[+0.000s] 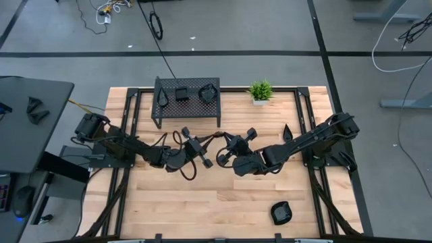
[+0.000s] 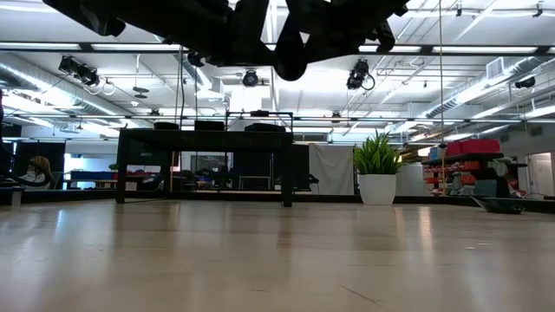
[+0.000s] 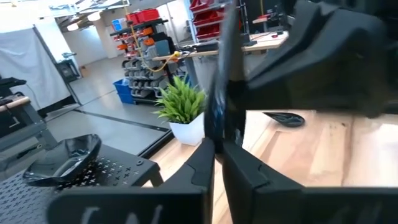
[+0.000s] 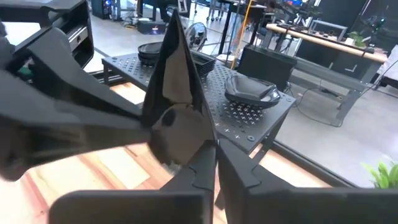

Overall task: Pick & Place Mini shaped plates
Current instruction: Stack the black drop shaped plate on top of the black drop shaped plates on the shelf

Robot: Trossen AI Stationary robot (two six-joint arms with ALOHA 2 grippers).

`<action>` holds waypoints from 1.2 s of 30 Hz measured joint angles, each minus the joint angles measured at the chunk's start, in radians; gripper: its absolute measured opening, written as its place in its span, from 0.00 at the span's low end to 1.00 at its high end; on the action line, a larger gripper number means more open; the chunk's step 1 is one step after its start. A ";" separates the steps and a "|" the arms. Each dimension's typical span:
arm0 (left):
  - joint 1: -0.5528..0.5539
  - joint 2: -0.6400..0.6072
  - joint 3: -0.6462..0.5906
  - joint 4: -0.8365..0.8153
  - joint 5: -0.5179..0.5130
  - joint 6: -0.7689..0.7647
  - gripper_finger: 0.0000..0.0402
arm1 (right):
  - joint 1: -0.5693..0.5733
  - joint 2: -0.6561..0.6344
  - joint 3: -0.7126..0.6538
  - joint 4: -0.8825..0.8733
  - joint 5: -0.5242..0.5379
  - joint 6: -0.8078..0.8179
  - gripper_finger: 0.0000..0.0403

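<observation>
High view | left end effector (image 1: pixel 202 150), right end effector (image 1: pixel 226 152): both clamp one plate (image 4: pixel 177 74) edgewise mid-table

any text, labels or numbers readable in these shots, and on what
None can be read.
The red storage bins on the shelves behind the potted plant show no legible labels.
The rack and the plates on it carry no visible markings.

Grey floor (image 1: pixel 270 27), bright ceiling lights (image 2: pixel 251 91), possibly shelving (image 3: pixel 146 31).
</observation>
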 joint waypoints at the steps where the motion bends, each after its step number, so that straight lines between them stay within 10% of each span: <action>1: 0.000 0.000 0.000 0.002 -0.003 0.000 0.05 | 0.000 0.000 0.000 -0.001 -0.001 0.007 0.05; 18: -0.002 0.000 0.000 0.024 -0.002 0.002 0.01 | 0.032 -0.030 0.000 -0.055 -0.026 -0.045 0.31; 29: -0.062 -0.013 0.000 0.008 -0.169 0.063 0.01 | 0.138 -0.034 0.000 -0.140 0.002 -0.170 0.35; 36: -0.124 -0.161 0.000 -0.012 -0.371 0.185 0.00 | 0.184 -0.034 0.000 -0.387 0.016 0.028 0.33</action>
